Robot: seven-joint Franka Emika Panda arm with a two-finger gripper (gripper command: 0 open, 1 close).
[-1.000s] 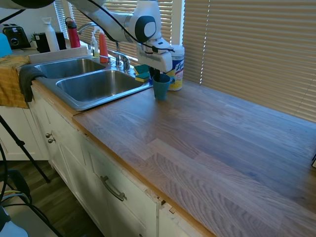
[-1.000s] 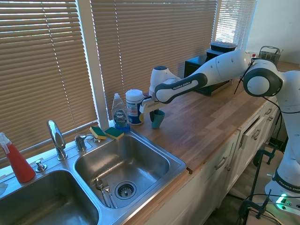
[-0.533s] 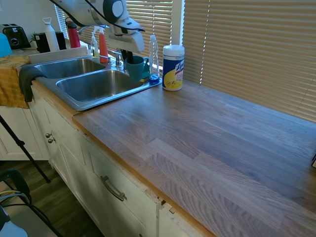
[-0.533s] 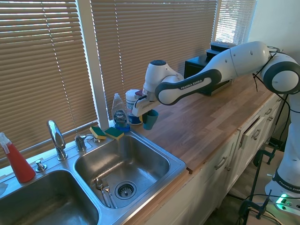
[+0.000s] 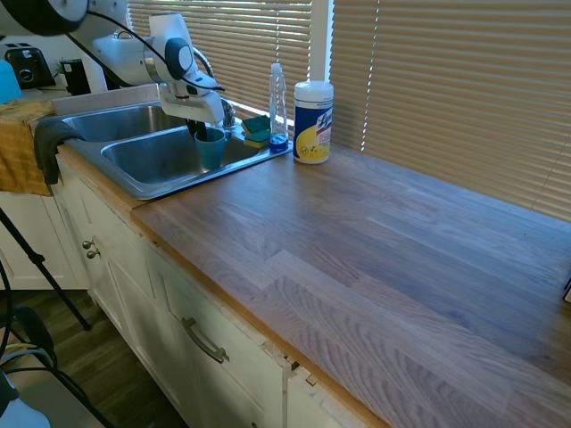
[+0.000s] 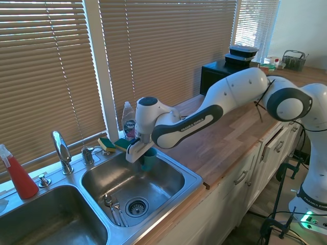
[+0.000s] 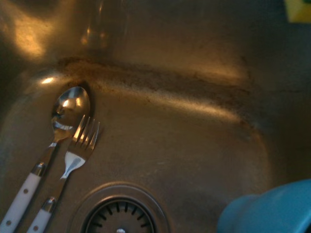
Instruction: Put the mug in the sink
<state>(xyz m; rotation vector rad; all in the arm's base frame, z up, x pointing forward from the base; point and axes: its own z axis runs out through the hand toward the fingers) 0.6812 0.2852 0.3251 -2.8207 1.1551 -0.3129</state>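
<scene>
spoon (image 7: 58, 126) and fork (image 7: 73, 155) beside drain (image 6: 136, 206), rest of sink (image 6: 168, 176) floor bare

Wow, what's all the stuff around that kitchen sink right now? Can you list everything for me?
mug: 1, teal-blue, held above the sink's basin nearer the worktop
sink: 1, steel, two basins
spoon and fork: 1 each, silver with white handles, on the basin floor beside the drain
faucet: 1, chrome, behind the sink
sponges: 2, yellow-green, on the sink's back rim
soap bottle: 1, clear, by the window
wipes canister: 1, white and yellow, on the worktop
spray bottle: 1, red, behind the other basin
gripper: 1, white, shut on the mug
</scene>
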